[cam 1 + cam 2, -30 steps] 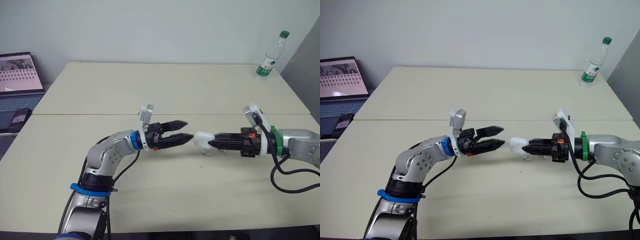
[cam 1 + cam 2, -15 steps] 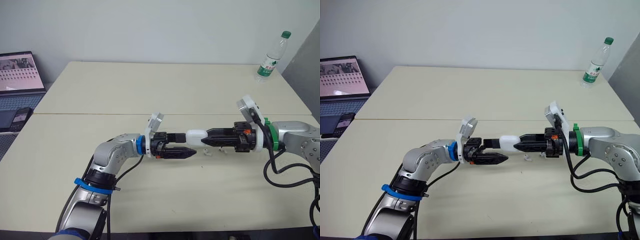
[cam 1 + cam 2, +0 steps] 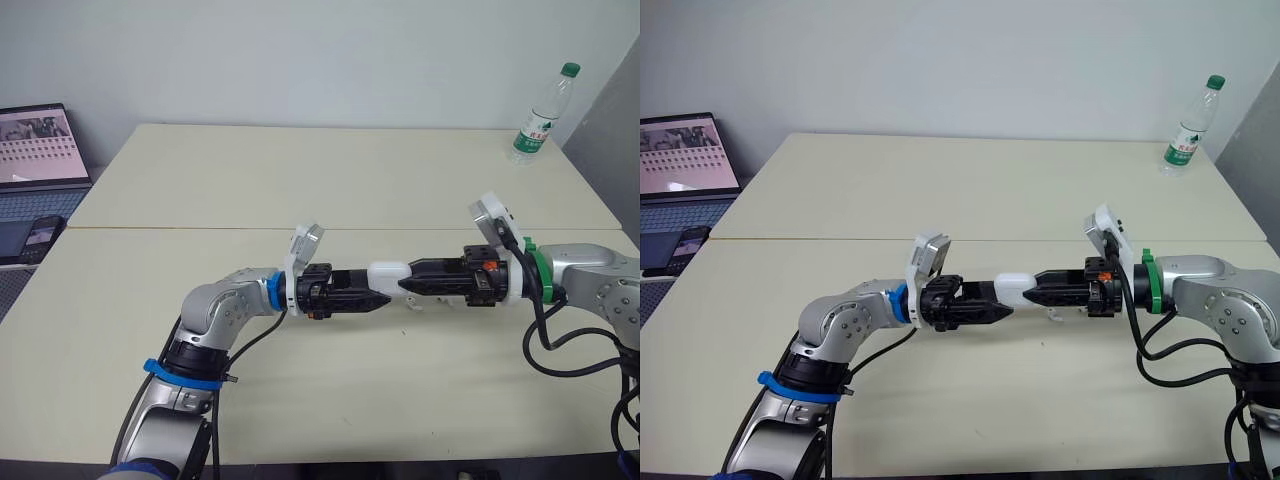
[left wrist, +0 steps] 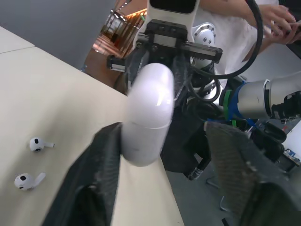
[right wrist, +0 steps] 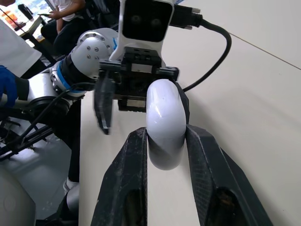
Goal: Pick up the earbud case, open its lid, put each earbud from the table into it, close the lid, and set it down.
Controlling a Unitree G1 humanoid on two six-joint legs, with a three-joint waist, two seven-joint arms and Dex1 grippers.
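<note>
The white earbud case [image 3: 388, 275] hangs above the table's middle with its lid down, and my right gripper [image 3: 405, 283] is shut on its end. The right wrist view has both pads pressed on the case [image 5: 164, 120]. My left gripper [image 3: 1002, 300] faces it from the other side, open, with its fingers straddling the case's free end. In the left wrist view one finger [image 4: 106, 160] touches the case [image 4: 148, 110] while the other [image 4: 237, 165] stands apart. Two white earbuds [image 4: 36, 143] [image 4: 26, 180] lie on the table just below the grippers.
A water bottle [image 3: 540, 110] stands at the far right corner. An open laptop [image 3: 40, 150] and a phone [image 3: 38, 235] sit left of the table. A seam [image 3: 200, 228] crosses the tabletop. People sit behind each arm [image 4: 263, 19] [image 5: 66, 19].
My right gripper carried the case up and to the left. My left gripper turned, came in from the left and brought its fingers around the case's free end.
</note>
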